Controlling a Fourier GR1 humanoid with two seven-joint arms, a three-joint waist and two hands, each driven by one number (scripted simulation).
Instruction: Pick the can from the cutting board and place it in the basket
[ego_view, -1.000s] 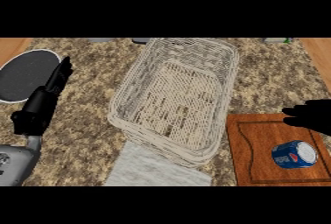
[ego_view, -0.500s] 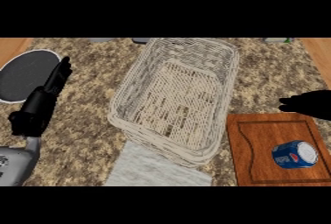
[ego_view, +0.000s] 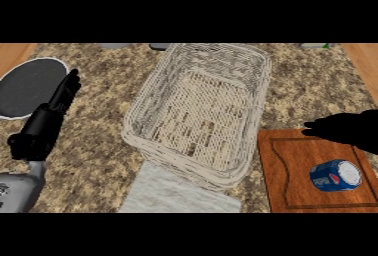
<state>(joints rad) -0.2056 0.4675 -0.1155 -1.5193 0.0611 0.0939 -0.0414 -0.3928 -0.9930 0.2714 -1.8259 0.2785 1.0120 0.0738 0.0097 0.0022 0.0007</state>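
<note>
A blue can (ego_view: 336, 175) with a white and red label lies on its side on the wooden cutting board (ego_view: 295, 170) at the lower right. My right hand (ego_view: 348, 127) hovers over the board's far edge, just beyond the can and apart from it, with its fingers stretched toward the left and nothing in them. The empty wicker basket (ego_view: 199, 110) stands in the middle, left of the board. My left hand (ego_view: 49, 120) is at the left side, fingers straight and pointing away, holding nothing.
A dark round plate (ego_view: 29, 86) with a white rim lies at the far left, partly under my left hand's fingers. A pale cloth (ego_view: 173, 192) sits under the basket's near end. Small objects show at the counter's far edge.
My right hand has come down and to the left, from the right edge to above the board's far edge, nearer the can. The left hand has barely shifted.
</note>
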